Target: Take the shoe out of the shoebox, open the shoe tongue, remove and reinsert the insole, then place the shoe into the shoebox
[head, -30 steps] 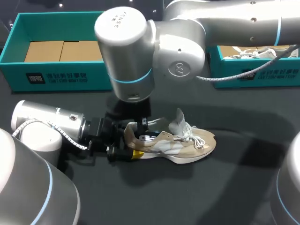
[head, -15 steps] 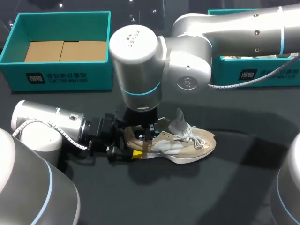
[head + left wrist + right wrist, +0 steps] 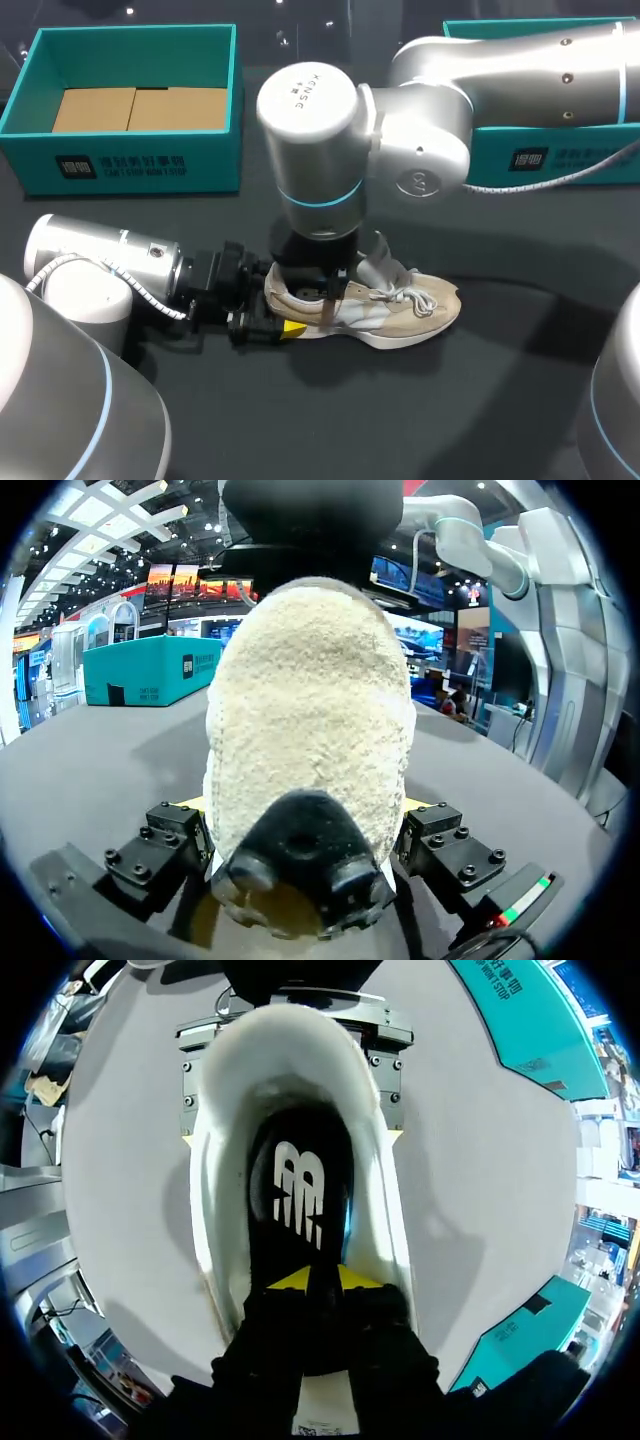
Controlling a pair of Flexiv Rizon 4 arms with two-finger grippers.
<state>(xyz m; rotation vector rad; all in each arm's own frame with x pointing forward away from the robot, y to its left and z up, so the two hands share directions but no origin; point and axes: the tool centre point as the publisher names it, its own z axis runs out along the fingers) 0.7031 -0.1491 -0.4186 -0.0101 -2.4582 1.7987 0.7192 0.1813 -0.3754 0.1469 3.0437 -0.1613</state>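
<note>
Right jaws have moved forward inside the shoe [image 3: 400,310], pressed together; left jaws clamp its heel [image 3: 310,730].

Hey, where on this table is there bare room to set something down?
Bare table lies in front of the shoe, and more between its toe and the right box. It is crowded at the heel, where the left claw and right claw meet.

shoe [image 3: 310,710]: cream, fuzzy, fleece-like cloth at the heel
insole [image 3: 300,1200]: black, smooth, matt
shoebox [image 3: 130,160]: teal card, matt
right arm [image 3: 330,140]: silver-grey shell, smooth, glossy
table [image 3: 450,400]: dark, matt
</note>
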